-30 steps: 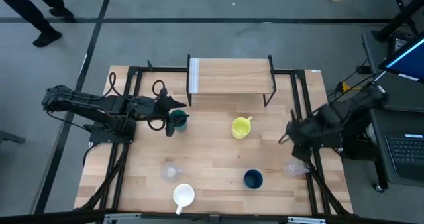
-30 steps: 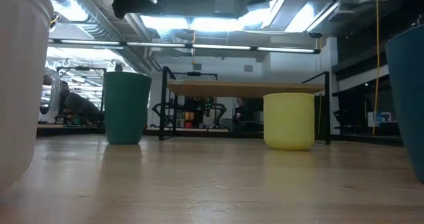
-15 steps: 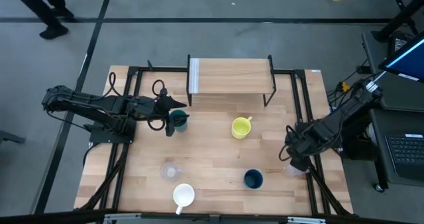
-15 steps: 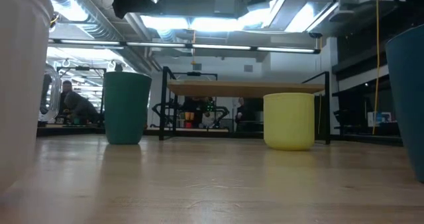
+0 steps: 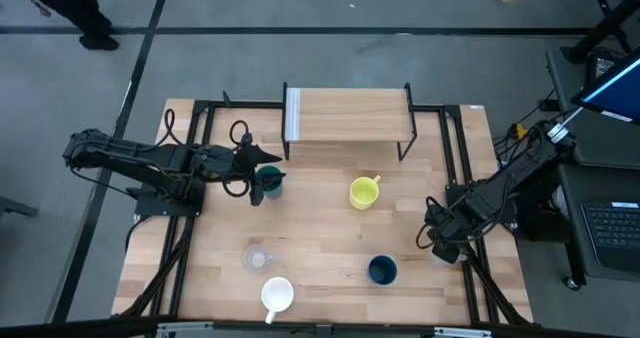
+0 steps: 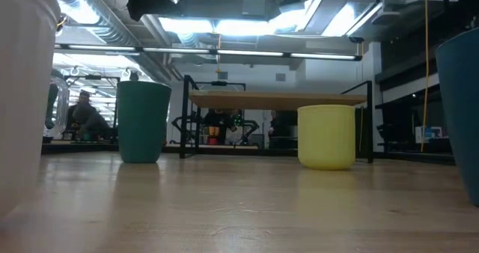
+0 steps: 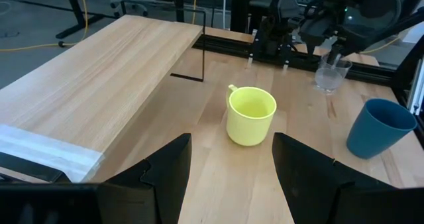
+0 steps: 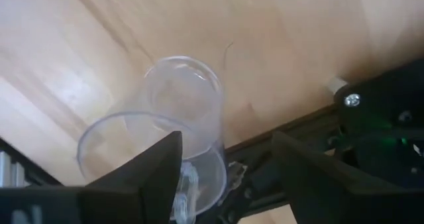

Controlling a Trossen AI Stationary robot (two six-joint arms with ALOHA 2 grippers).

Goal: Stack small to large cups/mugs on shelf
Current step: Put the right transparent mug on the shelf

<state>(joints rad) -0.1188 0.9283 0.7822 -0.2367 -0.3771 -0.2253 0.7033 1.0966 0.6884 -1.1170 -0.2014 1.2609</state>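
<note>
A: High view — what's where?
B: Shelf (image 5: pixel 348 114) at the far middle of the desk (image 5: pixel 320 268), top bare. Teal-green cup (image 5: pixel 269 184) near the shelf's left end, left claw (image 5: pixel 262 181) high above it — open or closed, cannot tell from above. Yellow mug (image 5: pixel 364 192) mid-desk, one clear cup (image 5: pixel 257 259) and the white mug (image 5: pixel 277 295) front left, navy cup (image 5: pixel 382 270) front right.
A: Right claw?
B: Right claw (image 5: pixel 441 250) low at the desk's right edge, over the second clear cup, which it hides here.
A: Low view?
B: Teal-green cup (image 6: pixel 143 122) and yellow mug (image 6: pixel 326 136) upright on the desk, shelf (image 6: pixel 277 99) behind and between them. Left claw visible at the top edge.
A: Left wrist?
B: Fingers (image 7: pixel 169 174) spread apart, nothing between them — open. Yellow mug (image 7: pixel 250 114) ahead, shelf top (image 7: pixel 93 91) beside it, navy cup (image 7: pixel 379 127) and a clear cup (image 7: pixel 330 73) farther off.
A: Right wrist?
B: Fingers (image 8: pixel 140 176) parted above the clear cup (image 8: pixel 162 138), not closed on it; cup stands at the desk edge.
</note>
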